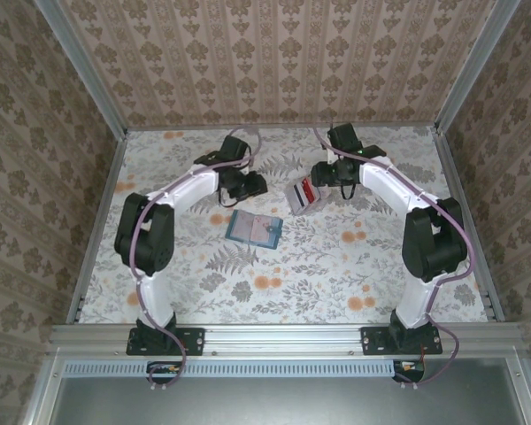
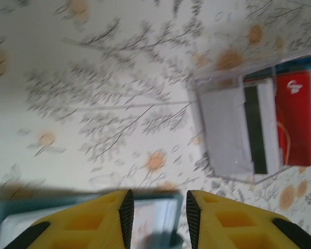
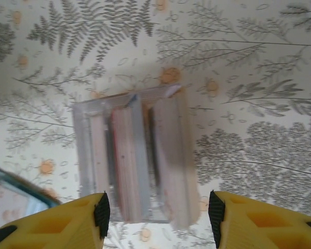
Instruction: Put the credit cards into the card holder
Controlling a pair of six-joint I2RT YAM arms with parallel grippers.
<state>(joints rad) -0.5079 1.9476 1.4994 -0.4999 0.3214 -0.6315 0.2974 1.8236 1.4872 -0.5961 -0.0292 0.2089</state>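
- The card holder (image 1: 254, 227) lies opened flat on the counter (image 1: 354, 266), near the middle, between the two arms. Whether a card already sits in it is too small to tell.
- The credit cards (image 2: 294, 116) — red and pale ones — stand on edge in a pale tray (image 3: 83, 150), near the holder, to its right and a little farther back.
- The right claw (image 3: 158, 217) hangs above the tray, spread wide, with nothing between its fingers.
- The left claw (image 2: 156, 215) hovers near the holder's far edge, parted a little and pinching nothing.
- The step in hand, by my reading, is fetching a card from the tray — the loading looks barely begun.
- The next move calls for the right claw to drop over one card's top edge and pinch that card alone, while the left claw moves to the tray.
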